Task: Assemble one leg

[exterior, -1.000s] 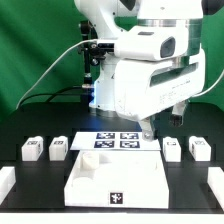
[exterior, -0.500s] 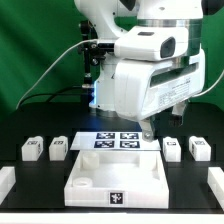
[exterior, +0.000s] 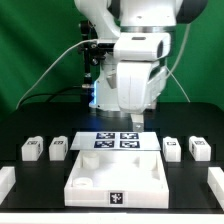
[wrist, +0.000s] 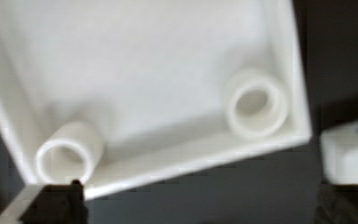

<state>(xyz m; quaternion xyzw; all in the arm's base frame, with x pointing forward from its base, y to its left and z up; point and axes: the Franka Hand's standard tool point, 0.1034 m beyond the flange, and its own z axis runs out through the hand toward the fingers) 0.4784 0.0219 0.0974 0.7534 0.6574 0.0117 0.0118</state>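
Arm, glossy white and bulky, above matte black table. Gripper near flat marker board, nothing seen in it; fingers wide open. Four small blocky white legs, tag-marked, lying flat in pairs either side of that board, well apart from gripper. In front, smooth square white panel with raised rim and round, ring-like sockets.

Backdrop: a green backdrop fills the wall behind me.
Table: I work over a black tabletop, matte and plain.
Light: bright and even across my bench.
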